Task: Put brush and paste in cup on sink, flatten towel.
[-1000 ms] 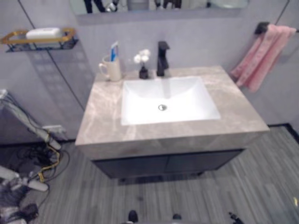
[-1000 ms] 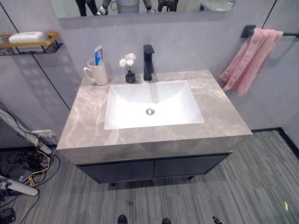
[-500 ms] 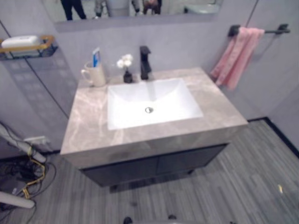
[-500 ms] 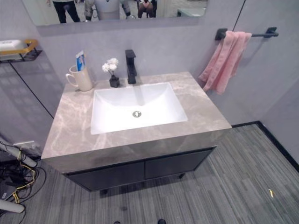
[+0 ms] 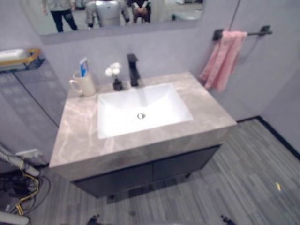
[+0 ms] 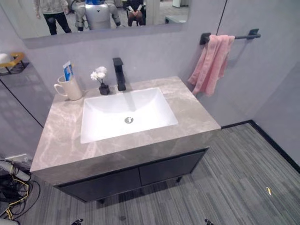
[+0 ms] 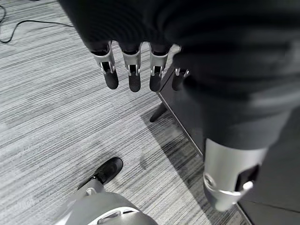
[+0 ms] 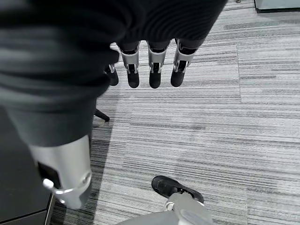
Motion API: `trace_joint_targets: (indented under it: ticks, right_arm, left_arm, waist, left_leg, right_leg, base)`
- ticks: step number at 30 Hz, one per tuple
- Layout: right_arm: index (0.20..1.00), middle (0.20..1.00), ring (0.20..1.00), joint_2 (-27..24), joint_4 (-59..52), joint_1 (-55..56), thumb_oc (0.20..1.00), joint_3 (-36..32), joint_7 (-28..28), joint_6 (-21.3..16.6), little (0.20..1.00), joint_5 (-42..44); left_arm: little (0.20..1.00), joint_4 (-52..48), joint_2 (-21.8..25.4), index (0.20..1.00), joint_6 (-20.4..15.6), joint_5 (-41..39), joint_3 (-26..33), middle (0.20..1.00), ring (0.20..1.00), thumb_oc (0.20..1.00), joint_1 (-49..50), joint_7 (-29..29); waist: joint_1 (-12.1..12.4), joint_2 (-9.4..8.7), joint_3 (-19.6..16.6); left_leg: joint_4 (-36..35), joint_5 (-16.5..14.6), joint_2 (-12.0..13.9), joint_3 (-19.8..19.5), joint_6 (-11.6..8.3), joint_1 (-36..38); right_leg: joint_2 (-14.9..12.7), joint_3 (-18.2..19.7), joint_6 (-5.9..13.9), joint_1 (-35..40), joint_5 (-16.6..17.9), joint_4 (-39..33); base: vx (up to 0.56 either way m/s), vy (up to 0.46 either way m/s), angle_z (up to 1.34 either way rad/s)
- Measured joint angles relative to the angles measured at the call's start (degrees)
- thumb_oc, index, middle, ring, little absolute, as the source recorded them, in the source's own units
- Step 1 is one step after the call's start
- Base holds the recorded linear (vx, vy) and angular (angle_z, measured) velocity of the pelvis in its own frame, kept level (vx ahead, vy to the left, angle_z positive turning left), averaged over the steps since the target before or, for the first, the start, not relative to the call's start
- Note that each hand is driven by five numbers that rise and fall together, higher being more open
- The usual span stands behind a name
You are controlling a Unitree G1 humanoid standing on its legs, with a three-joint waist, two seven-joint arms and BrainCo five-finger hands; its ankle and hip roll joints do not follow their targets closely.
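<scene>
Cream cup [image 6: 69, 87] on the marble counter [image 6: 61, 140] holds blue paste [image 6: 67, 71]

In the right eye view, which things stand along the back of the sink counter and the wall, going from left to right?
Cup with the blue paste in it → small flower vase → black faucet → pink towel hanging bunched on the wall bar.

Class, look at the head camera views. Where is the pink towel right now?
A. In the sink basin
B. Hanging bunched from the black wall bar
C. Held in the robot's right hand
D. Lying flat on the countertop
B: the pink towel hangs bunched from the black wall bar, right of the countertop.
</scene>
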Motion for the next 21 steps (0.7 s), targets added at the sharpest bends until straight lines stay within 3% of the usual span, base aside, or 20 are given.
trace_joint_targets:
  ticks: [2,4,5,7,8,13,15,16,21]
  right_arm:
    - [1.0,1.0,1.0,0.39,0.62,-0.64,1.0,1.22,0.11,0.0,1.0,0.02]
    - [1.0,1.0,1.0,-0.51,0.69,-1.85,1.0,1.42,0.05,-0.03,1.0,0.03]
    - [1.0,1.0,1.0,-1.9,0.9,-3.05,1.0,1.45,0.03,0.05,1.0,0.03]
    - [1.0,1.0,1.0,-1.87,1.26,-2.88,1.0,1.2,0.12,0.08,1.0,0.02]
    - [1.0,1.0,1.0,-1.17,1.82,-3.06,1.0,0.86,0.24,0.16,1.0,0.02]
    - [1.0,1.0,1.0,1.7,2.63,-2.96,1.0,-0.36,0.24,0.29,1.0,0.06]
    - [1.0,1.0,1.0,2.38,2.79,-2.71,1.0,-1.11,0.22,0.48,1.0,0.11]
    - [1.0,1.0,1.0,2.95,3.04,-2.27,1.0,-1.42,0.04,0.69,1.0,0.12]
    - [1.0,1.0,1.0,2.98,4.23,-3.05,1.0,-1.9,-0.38,0.67,1.0,0.39]
  left_arm:
    - [1.0,0.28,0.45,1.0,-0.09,0.0,-2.38,1.0,1.0,1.0,-1.49,-0.07]
    - [1.0,0.32,-0.42,1.0,-0.5,-0.04,-2.43,1.0,1.0,1.0,-1.17,-0.27]
    - [1.0,1.32,-1.85,1.0,-0.58,-0.04,-2.28,1.0,1.0,1.0,-2.01,-0.39]
    - [1.0,1.46,-1.87,1.0,-0.67,-0.03,-2.33,1.0,1.0,1.0,-3.28,-0.47]
    - [1.0,1.77,-1.27,1.0,-0.79,0.07,-2.43,1.0,1.0,1.0,-4.36,-0.57]
    - [1.0,2.67,0.65,1.0,-0.9,1.07,-2.83,1.0,1.0,1.0,-4.66,-1.14]
    - [1.0,3.2,0.65,1.0,-0.89,1.06,-2.85,1.0,1.0,1.0,-4.58,-1.12]
    - [1.0,3.48,0.87,1.0,-0.91,1.05,-2.81,1.0,1.0,1.0,-4.93,-1.1]
    - [1.0,3.42,1.24,1.0,-1.13,1.13,-4.19,1.0,1.0,1.0,-6.0,-0.93]
  waist:
    - [0.99,-2.28,1.03]
    - [1.82,-2.37,1.23]
    - [1.78,-0.61,1.41]
    - [1.16,-0.21,1.5]
    - [1.2,-1.11,1.88]
    - [1.19,-4.27,1.72]
    - [1.6,-4.29,1.96]
    - [1.53,-5.08,2.14]
    - [1.68,-4.33,4.54]
  left_leg:
    - [5.9,-0.33,-2.34,-12.54,0.17,-3.28]
    - [6.81,-1.57,-2.88,-18.02,-0.08,-3.67]
    - [6.63,-4.3,-3.27,-20.26,0.99,-3.38]
    - [5.04,-5.43,-3.28,-19.82,0.1,-2.63]
    - [4.13,-5.09,-4.2,-18.54,0.43,-1.63]
    - [3.17,-5.51,-8.74,-13.62,3.9,-0.8]
    - [3.75,-5.91,-9.1,-12.31,4.72,-1.29]
    - [5.76,-6.71,-10.48,-11.49,5.49,-1.51]
    - [15.0,-11.71,-11.39,-8.37,7.13,-5.28]
  right_leg:
    - [-2.19,2.26,-0.82,-1.18,-0.02,0.82]
    - [-2.72,4.5,-0.02,-2.24,0.91,1.11]
    - [-2.68,5.72,1.1,-2.69,1.81,1.06]
    - [-2.78,5.64,1.91,-2.76,2.12,1.1]
    - [-3.83,6.48,2.51,-2.7,2.21,1.18]
    - [-7.85,10.56,3.78,-5.49,2.92,1.88]
    - [-8.56,10.88,4.03,-6.09,2.9,2.66]
    - [-9.16,11.51,4.28,-6.73,3.1,3.8]
    - [-10.11,12.21,5.54,-8.99,2.39,7.68]
  base:
    - [-0.09,0.12,-0.39]
    - [-0.03,0.166,-0.75]
    - [-0.02,0.268,-0.54]
    - [-0.02,0.226,-0.21]
    - [-0.02,0.159,-0.24]
    - [-0.06,0.218,-0.47]
    - [-0.07,0.246,-0.44]
    - [-0.08,0.271,-0.36]
    - [-0.08,0.184,-0.29]
